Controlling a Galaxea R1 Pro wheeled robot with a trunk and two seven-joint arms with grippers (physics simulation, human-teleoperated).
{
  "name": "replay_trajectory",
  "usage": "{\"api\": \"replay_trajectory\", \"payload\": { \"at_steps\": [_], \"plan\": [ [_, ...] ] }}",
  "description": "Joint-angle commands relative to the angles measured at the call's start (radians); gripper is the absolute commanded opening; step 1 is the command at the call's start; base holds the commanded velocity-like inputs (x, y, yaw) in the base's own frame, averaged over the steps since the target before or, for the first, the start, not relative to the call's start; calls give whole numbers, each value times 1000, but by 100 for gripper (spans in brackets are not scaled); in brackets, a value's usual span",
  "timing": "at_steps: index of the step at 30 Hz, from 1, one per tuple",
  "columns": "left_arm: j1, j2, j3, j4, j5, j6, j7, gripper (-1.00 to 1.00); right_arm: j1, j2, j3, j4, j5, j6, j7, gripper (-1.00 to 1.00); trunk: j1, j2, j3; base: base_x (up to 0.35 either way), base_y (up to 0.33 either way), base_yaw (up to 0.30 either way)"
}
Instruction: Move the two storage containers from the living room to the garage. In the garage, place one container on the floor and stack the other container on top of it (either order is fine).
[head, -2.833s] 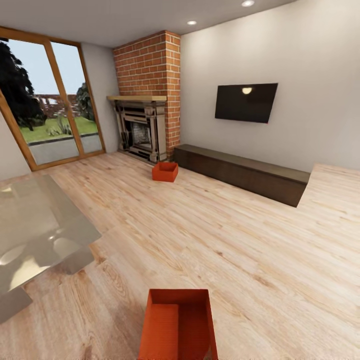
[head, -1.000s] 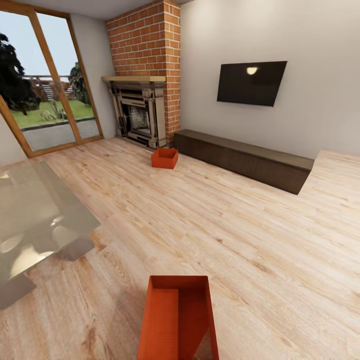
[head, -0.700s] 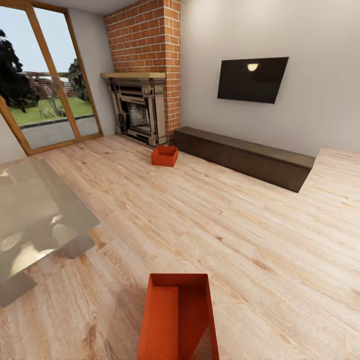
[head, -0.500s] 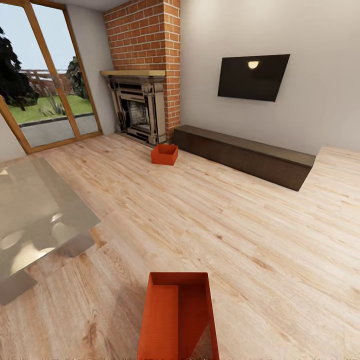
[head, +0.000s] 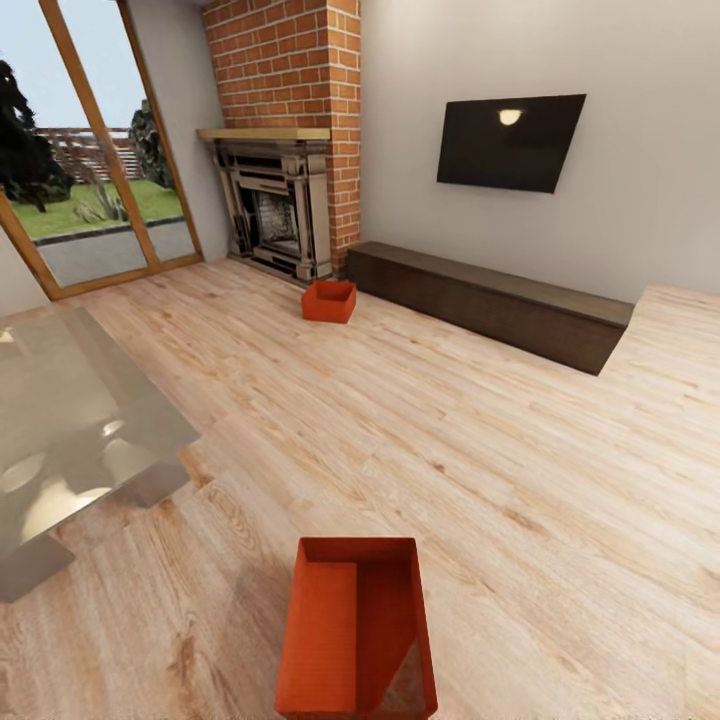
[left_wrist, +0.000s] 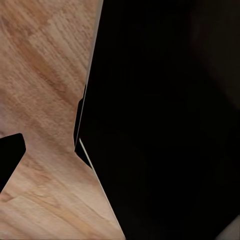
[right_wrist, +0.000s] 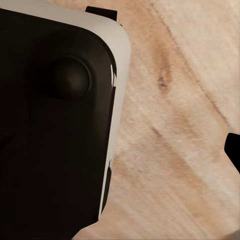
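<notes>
Two orange-red storage containers lie on the living room's light wood-plank floor. The near container (head: 357, 625) sits just ahead of me at the bottom of the head view, open top up, with nothing in it. The far container (head: 329, 300) rests by the brick fireplace (head: 285, 150), at the end of the long dark bench (head: 490, 300). The left wrist view has a dark body panel (left_wrist: 160, 120) over wood planks and a dark tip (left_wrist: 9, 155) at the picture's edge. In the right wrist view a black, white-edged panel (right_wrist: 50, 125) hangs over the planks. Neither jaw gap shows.
A glossy grey table (head: 70, 420) stands at the left, its corner close to the near container. A black wall screen (head: 510, 142) hangs above the bench. Glass doors (head: 80, 180) fill the left wall. Open plank floor stretches between the two containers.
The whole head view has shifted: the camera came forward and tilted down, so the near container shows more fully and the fireplace looms larger. Neither container has moved on the floor.
</notes>
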Motion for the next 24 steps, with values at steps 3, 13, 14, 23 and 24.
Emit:
{"api": "replay_trajectory", "payload": {
  "at_steps": [3, 13, 14, 23, 24],
  "plan": [
    [0, 0, 0, 0, 4, -2, 0, 100, -1, 0, 6, 3, -10, -5, 6, 100, 0, 0, -6, 0, 0, 0],
    [0, 0, 0, -1, 4, -2, 0, 100, -1, 0, 6, 3, -10, -5, 5, 100, 0, 0, -22, 0, 0, 0],
    [0, 0, 0, -1, 4, -2, 0, 100, -1, 0, 6, 3, -10, -5, 5, 100, 0, 0, -23, 0, 0, 0],
    [0, 0, 0, -1, 4, -2, 0, 100, -1, 0, 6, 3, -10, -4, 5, 100, 0, 0, -38, 0, 0, 0],
    [0, 0, 0, 0, 4, -2, 0, 100, -1, 0, 6, 3, -10, -4, 5, 100, 0, 0, -40, 0, 0, 0]
  ]
}}
